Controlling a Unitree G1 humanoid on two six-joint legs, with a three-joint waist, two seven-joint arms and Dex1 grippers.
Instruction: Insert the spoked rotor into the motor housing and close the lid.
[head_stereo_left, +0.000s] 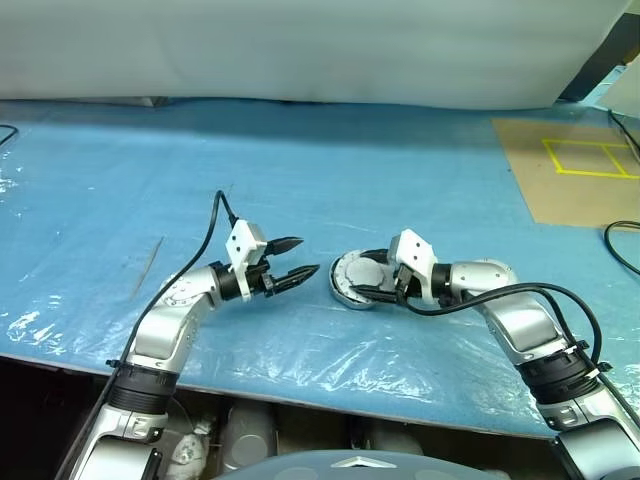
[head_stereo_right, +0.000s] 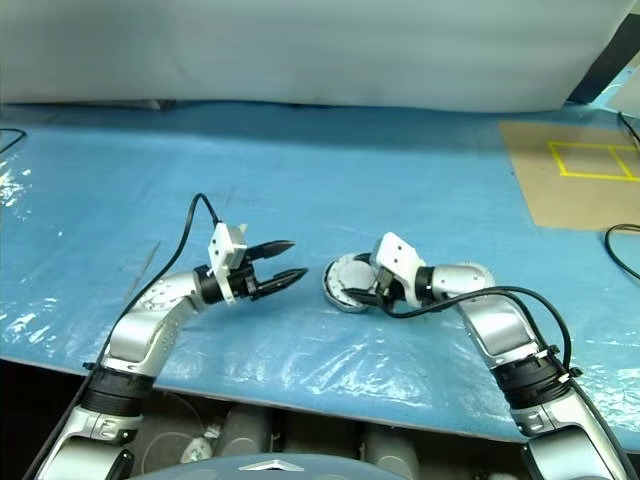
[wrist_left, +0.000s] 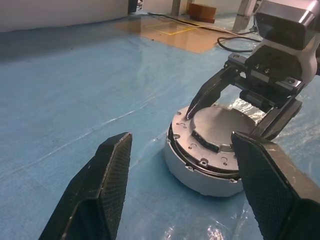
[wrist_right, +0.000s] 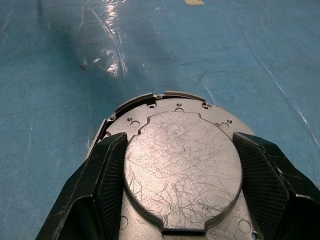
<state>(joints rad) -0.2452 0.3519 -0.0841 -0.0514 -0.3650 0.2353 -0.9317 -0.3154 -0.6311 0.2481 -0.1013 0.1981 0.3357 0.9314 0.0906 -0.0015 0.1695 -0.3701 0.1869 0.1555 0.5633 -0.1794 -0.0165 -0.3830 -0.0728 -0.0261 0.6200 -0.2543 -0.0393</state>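
Observation:
The motor housing (head_stereo_left: 350, 290), a short round silver can, sits on the blue mat (head_stereo_left: 300, 160) near the middle. A scratched round lid (wrist_right: 182, 165) lies flat on top of it. My right gripper (wrist_right: 179, 137) reaches over the housing from its right, its two fingers pressed against opposite sides of the lid. My left gripper (head_stereo_left: 308, 255) hovers just left of the housing, pointing at it, open and empty. The spoked rotor is hidden.
A brown board (head_stereo_left: 580, 170) marked with a yellow tape square lies at the back right, with a black cable (head_stereo_left: 620, 250) beside it. The table's front edge (head_stereo_left: 300, 385) runs close below both arms. A pale backdrop (head_stereo_left: 300, 50) closes off the far side.

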